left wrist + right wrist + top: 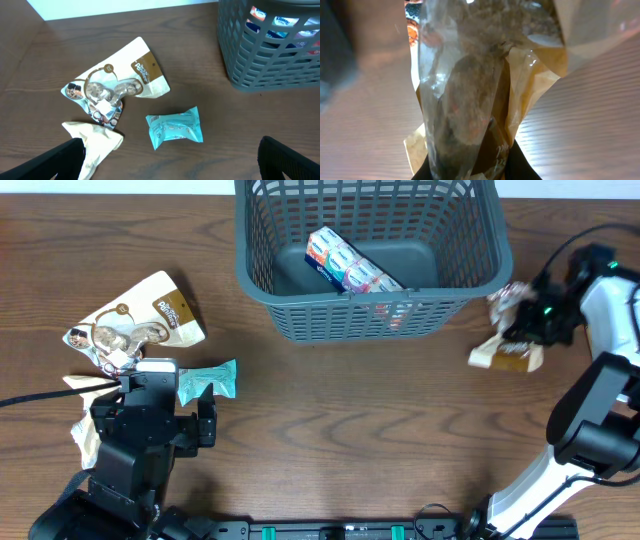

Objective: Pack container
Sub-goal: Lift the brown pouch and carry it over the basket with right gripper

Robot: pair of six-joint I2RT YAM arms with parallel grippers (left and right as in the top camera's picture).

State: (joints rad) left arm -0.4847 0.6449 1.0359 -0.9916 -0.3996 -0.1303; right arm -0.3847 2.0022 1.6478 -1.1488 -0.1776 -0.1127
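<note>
Looking first at the container (300,310), found it upright at the far middle of the table (330,420). Counted only one thing inside: a multi-pack (350,265) of small blue and red packets, lying slantwise on the base. Judged the packing as hardly begun.

Noted the right gripper (528,322) just beside the right wall of the container, clenched on a brown and clear snack bag (470,100), lifting it from the wood.

Left for packing, on the left side and well apart from the container: a white and brown pouch (135,75), a teal packet (175,129) and a crumpled cream wrapper (95,142). Saw the left gripper (170,167) above these, jaws released, grasping nothing.

Read on the pouch label something like "Patience", not surely. Made out perhaps "Kleenex" on the multi-pack through the lattice. Could read nothing on the teal packet.
</note>
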